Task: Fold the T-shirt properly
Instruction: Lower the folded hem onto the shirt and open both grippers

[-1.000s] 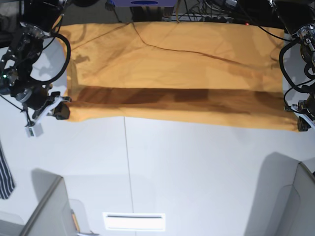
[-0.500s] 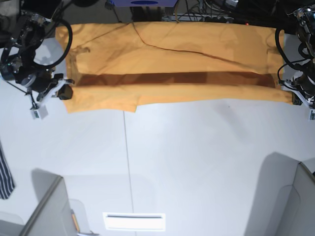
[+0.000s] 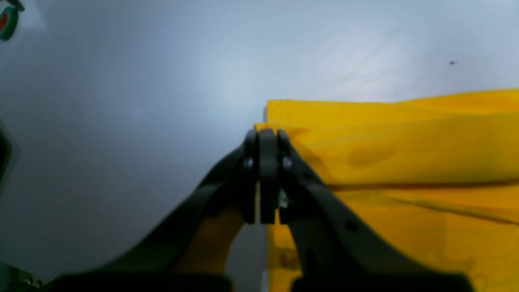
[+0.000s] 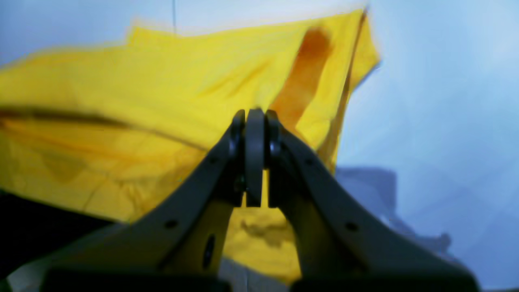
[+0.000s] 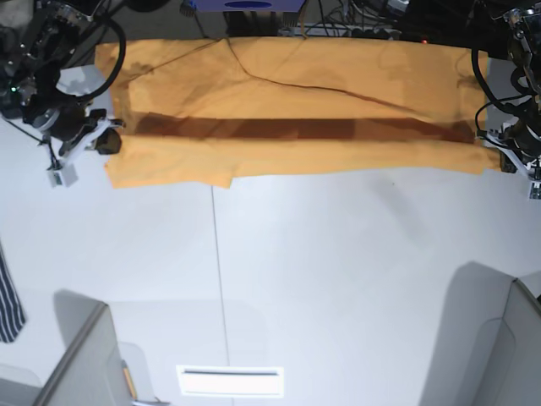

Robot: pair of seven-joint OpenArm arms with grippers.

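**First lengthwise fold under way**

Your T-shirt [image 5: 296, 110] spans the table [image 5: 321, 271] at twelve o'clock, near edge lifted over itself. Cross folds remain, I judge. Your right gripper [image 5: 106, 139] at ten and left gripper [image 5: 505, 156] at two each pinch its fabric.

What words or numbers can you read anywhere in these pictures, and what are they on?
None can be read.
T-shirt: plain orange-yellow, no print or label showing.
White table: no writing.
Blue object at the far edge: dark oval mark, too blurred to read.
Green and orange thing in the corner of the left wrist view: too blurred to read.
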